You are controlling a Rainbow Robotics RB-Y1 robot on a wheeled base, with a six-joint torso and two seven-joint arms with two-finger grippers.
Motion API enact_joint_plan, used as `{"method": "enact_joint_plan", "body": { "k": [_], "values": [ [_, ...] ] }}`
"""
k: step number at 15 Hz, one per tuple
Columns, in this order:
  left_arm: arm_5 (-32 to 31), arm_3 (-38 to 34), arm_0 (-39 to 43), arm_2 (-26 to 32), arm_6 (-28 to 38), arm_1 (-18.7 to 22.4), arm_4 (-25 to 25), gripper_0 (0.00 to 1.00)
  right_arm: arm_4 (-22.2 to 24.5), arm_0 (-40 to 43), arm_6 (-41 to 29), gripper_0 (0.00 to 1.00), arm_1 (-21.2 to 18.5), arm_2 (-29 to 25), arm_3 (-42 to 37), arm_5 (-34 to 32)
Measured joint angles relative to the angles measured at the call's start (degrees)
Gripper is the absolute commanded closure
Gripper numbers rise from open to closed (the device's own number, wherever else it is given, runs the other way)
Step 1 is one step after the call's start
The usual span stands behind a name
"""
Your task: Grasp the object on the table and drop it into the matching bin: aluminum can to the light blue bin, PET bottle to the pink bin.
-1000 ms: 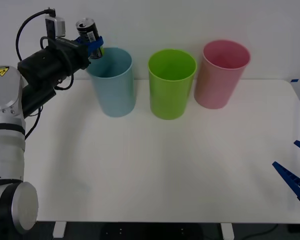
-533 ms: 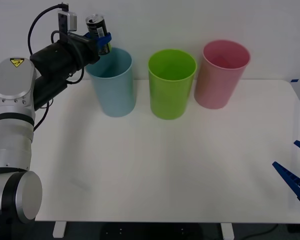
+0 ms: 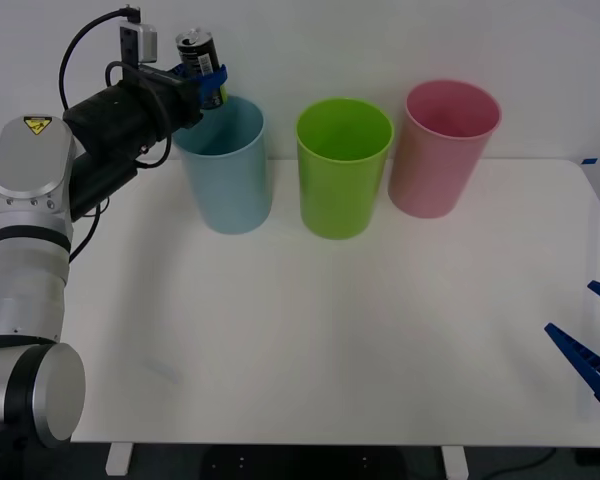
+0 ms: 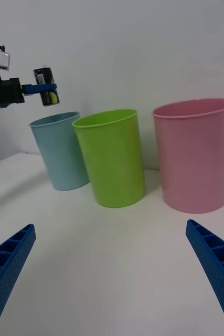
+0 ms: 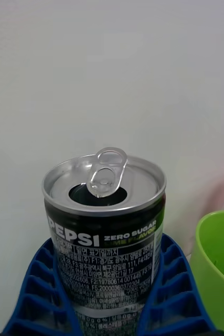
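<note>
My left fingers (image 3: pixel 212 84) pinch the can (image 3: pixel 198 62) just above the light blue bin (image 3: pixel 225 165); next I let go. My right fingers (image 3: pixel 590 350) rest spread.

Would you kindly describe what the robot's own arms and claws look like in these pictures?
The left arm has silver-grey rounded joint housings bearing a yellow triangular warning sticker, then a black cylindrical forearm. Black cables loop above the wrist to a small grey camera box. The left claw has blue ribbed fingers. The right claw shows two blue ribbed fingers that taper to points.
</note>
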Motion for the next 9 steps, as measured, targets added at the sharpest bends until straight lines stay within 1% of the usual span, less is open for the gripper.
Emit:
{"method": "enact_joint_plan", "body": {
  "k": [9],
  "values": [
    [-0.54,-0.04,0.12,-0.15,-1.04,-0.04,1.72,0.00,0.00,0.00,0.00,0.00,0.00,0.00,0.00,0.00]
  ]
}}
